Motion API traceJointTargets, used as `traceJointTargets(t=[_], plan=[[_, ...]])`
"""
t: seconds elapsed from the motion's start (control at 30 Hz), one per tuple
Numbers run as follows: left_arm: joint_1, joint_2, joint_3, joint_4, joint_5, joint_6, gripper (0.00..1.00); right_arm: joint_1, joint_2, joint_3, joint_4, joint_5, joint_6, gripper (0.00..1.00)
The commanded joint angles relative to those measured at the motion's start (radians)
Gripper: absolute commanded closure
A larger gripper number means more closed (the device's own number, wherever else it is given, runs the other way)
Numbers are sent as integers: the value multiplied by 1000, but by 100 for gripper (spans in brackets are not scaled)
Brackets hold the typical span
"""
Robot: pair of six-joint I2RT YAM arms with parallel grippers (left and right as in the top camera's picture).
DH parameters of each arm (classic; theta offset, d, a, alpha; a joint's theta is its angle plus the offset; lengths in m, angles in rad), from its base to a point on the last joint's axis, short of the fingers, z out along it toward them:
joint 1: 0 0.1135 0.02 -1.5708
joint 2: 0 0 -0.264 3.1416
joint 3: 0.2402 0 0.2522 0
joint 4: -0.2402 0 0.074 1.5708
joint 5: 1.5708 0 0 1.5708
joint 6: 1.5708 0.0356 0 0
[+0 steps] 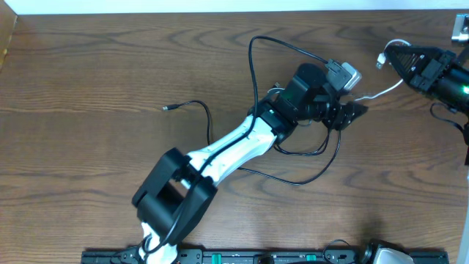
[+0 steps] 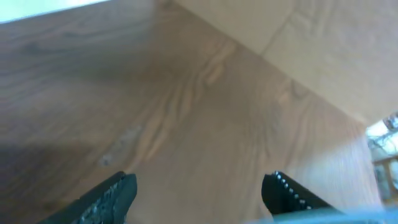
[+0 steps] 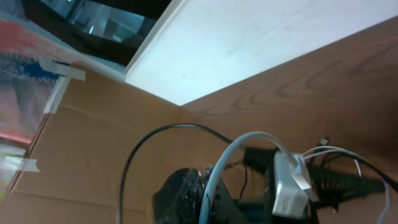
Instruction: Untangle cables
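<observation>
The left hand (image 1: 350, 111) is released over the middle of the counter (image 1: 88, 147). In the left wrist view its 2 fingers (image 2: 115, 198) stand wide apart with only bare wood grain between them; nothing is in the left hand (image 2: 199, 194). From overhead it sits just beside the near end of the white cable (image 1: 381, 89), though whether it touches the cord cannot be told.

The right hand (image 1: 394, 59) is at the far right edge of the counter, clenched on the white cable. The cord's short end loops out past the fingertips, and the rest runs from the right hand diagonally down toward the left hand. In the right wrist view the white cable (image 3: 249, 138) arcs up from the bottom of the frame close to the camera; the fingers themselves are too dark and cropped there to make out.

The black cable (image 1: 253, 73) lies loose on the counter around the left arm. 1 plug end (image 1: 167, 108) rests well to the left, apart from everything else. The cord passes under the arm and trails in 2 or more curves on the near side. In the right wrist view the left wrist camera's own lead shows as a thin dark arc beside the white one.
</observation>
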Motion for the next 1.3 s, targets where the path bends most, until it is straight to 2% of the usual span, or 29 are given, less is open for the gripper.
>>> traceJointTargets(t=[0.0,0.07,0.1,0.17,0.23,0.37,0.53,0.73,0.9,1.17,1.23,1.27], plan=[[16,31,1,48,-80,-69,30,3,-4,11,0,-41,-9,99],[16,42,1,46,-118,-88,37,3,-4,11,1,-44,-9,99],[16,44,1,38,-133,-87,46,3,-4,11,0,-43,-9,99],[16,45,1,3,-195,-87,74,3,-4,11,-2,-43,-12,99],[18,45,1,-31,-291,-87,92,3,-4,11,-4,-43,-34,99],[31,35,1,-116,-454,-79,92,3,-3,11,-38,-13,-85,99],[66,-55,2,-310,-456,-64,92,3,1,10,-154,174,-151,99],[110,-315,2,-584,-437,-64,93,4,60,10,-241,359,-252,99],[124,-537,3,-605,-427,-34,93,5,159,10,-243,369,-297,99],[166,-727,31,-604,-383,-35,93,36,294,10,-262,352,-446,81],[180,-737,51,-592,-333,-45,92,56,313,10,-265,331,-482,69],[189,-738,63,-582,-303,-56,93,66,317,10,-266,322,-500,60]])
